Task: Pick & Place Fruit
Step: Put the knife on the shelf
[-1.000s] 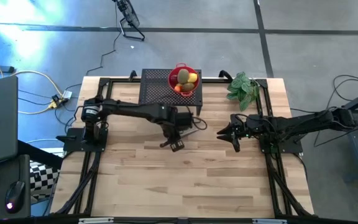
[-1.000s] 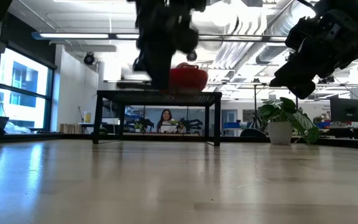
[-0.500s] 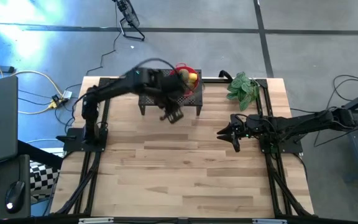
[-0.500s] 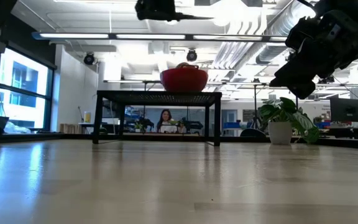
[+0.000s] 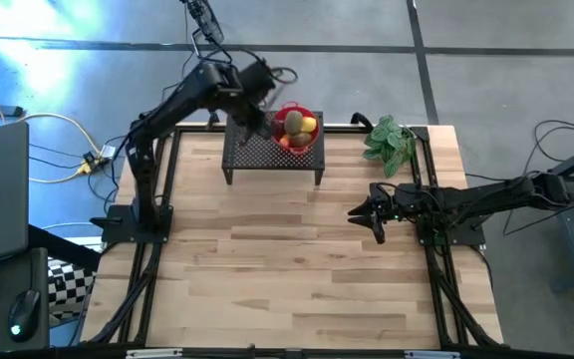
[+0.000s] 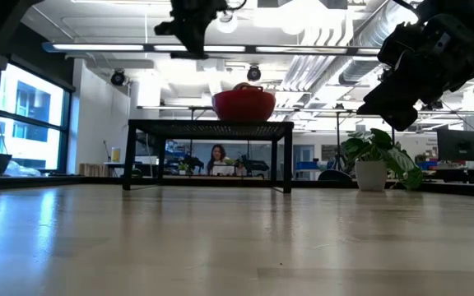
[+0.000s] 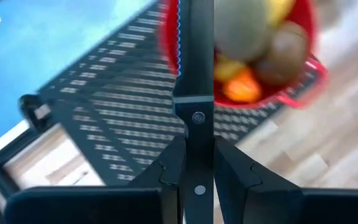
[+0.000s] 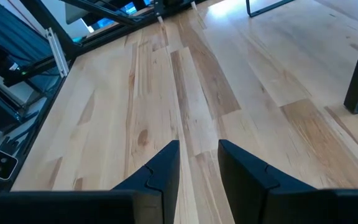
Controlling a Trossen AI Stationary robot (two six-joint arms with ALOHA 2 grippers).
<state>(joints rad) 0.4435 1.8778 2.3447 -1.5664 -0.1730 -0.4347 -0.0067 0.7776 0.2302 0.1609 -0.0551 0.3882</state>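
Since a second ago your left gripper point(image 5: 250, 112), clamped on the knife point(image 7: 197, 81), swung from mid-table to just left of the fruit point(image 5: 297, 128) in the red bowl point(image 5: 314, 141) on the far rack point(image 5: 257, 152), blade pointing past it

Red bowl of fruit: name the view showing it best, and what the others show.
Left wrist view: the red bowl of fruit is closest, kiwis visible. High view shows it small atop the black rack; low view shows only its side; right wrist view misses it.

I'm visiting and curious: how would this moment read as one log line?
left gripper: shut on knife, raised beside red bowl of fruit on black rack | right gripper: empty, low above table
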